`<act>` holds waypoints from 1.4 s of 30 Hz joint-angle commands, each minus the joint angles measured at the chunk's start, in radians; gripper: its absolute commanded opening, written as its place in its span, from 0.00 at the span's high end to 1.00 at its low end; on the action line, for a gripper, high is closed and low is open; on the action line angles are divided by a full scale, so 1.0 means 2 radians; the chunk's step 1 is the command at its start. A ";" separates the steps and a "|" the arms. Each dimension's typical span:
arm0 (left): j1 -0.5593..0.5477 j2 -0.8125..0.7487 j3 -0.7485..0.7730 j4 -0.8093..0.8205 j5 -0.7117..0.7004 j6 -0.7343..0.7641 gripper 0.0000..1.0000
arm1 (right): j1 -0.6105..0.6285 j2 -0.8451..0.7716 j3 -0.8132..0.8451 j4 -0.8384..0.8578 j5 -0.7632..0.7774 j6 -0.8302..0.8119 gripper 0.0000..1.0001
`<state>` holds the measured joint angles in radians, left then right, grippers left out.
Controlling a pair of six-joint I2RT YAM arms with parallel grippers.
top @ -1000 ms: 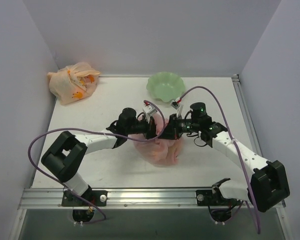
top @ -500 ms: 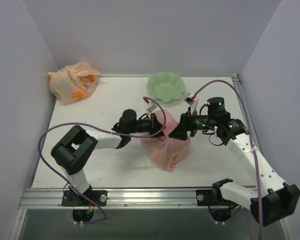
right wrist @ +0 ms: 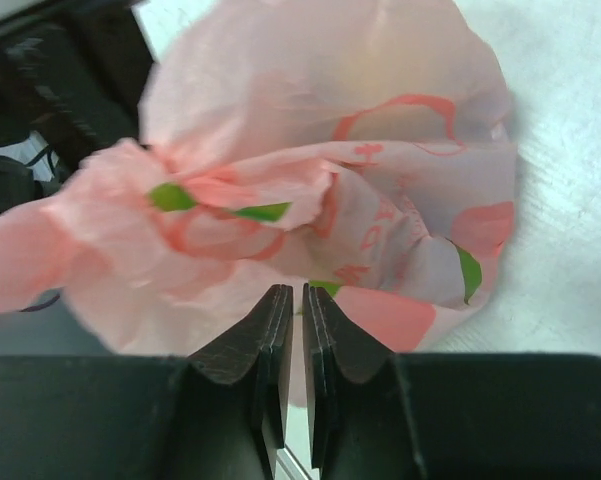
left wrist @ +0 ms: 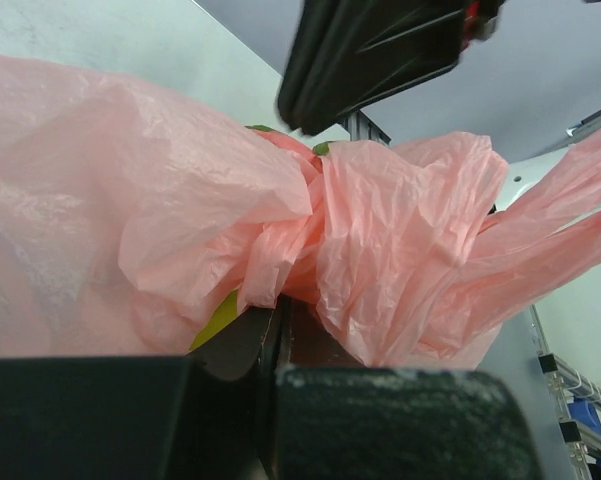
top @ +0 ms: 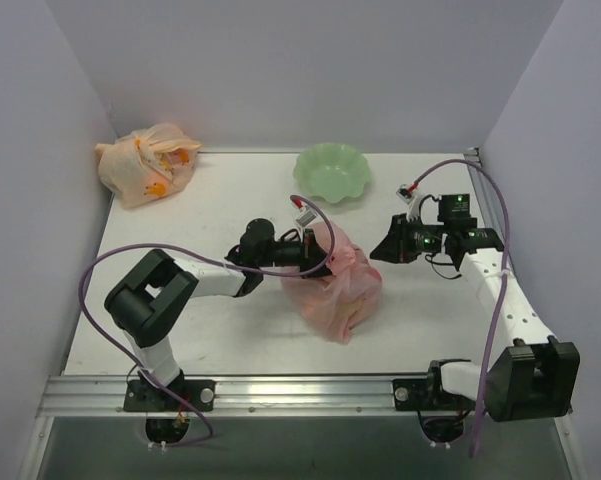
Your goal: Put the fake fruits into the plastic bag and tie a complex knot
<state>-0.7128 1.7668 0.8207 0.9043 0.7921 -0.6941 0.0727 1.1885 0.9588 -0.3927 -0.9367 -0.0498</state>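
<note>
The pink bag (top: pixel 335 290) lies at the middle of the table (top: pixel 210 325), its full belly toward the near edge and its gathered neck at the far side. We see no fruit lying outside it, so we judge the fruit is inside. The green patches on the plastic could be fruit or print; we cannot tell which.

At the bag's far left, the left gripper (top: pixel 315 250) is clamped on the bunched plastic at the neck. In the left wrist view the twist runs down into its closed jaws.

The right gripper (top: pixel 382 250) is level with the neck, just off the bag's right side and not touching it. It faces the bag with its jaws drawn almost together and nothing between them. The neck's loose tails stream away from the left gripper toward this side, so we judge the right arm is placed to take them.

Beyond the bag sit a green bowl (top: pixel 332 175) and, far left, a tied orange bag (top: pixel 145 165).
</note>
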 commanded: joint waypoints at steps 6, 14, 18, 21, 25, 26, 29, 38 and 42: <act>-0.004 0.007 0.018 0.041 0.015 -0.011 1.00 | 0.047 0.019 -0.033 0.094 -0.013 0.025 0.82; 0.002 -0.002 0.045 0.059 0.027 -0.052 1.00 | 0.103 0.004 -0.084 0.136 -0.003 0.061 0.54; -0.002 -0.013 0.043 0.069 0.062 -0.071 1.00 | 0.118 0.007 -0.097 0.192 0.007 0.105 0.44; -0.007 -0.014 0.031 0.082 0.073 -0.074 1.00 | 0.121 0.021 -0.097 0.271 0.000 0.160 0.44; -0.007 -0.011 0.018 0.103 0.085 -0.085 1.00 | 0.133 0.041 -0.080 0.343 -0.009 0.216 0.47; -0.007 -0.009 0.018 0.109 0.092 -0.095 1.00 | 0.137 0.044 -0.076 0.357 -0.010 0.230 0.48; -0.011 -0.003 0.024 0.144 0.115 -0.125 1.00 | 0.149 0.052 -0.069 0.360 -0.013 0.236 0.47; -0.035 0.006 0.008 0.181 0.128 -0.124 1.00 | 0.150 0.038 -0.107 0.393 -0.021 0.277 0.39; -0.042 0.024 0.000 0.167 0.126 -0.102 1.00 | 0.149 0.039 -0.101 0.400 -0.035 0.280 0.41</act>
<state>-0.7254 1.7962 0.8356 1.1641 0.9443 -0.9092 0.3813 1.2797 0.7307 0.2512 -1.0813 0.4755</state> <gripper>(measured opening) 0.031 0.598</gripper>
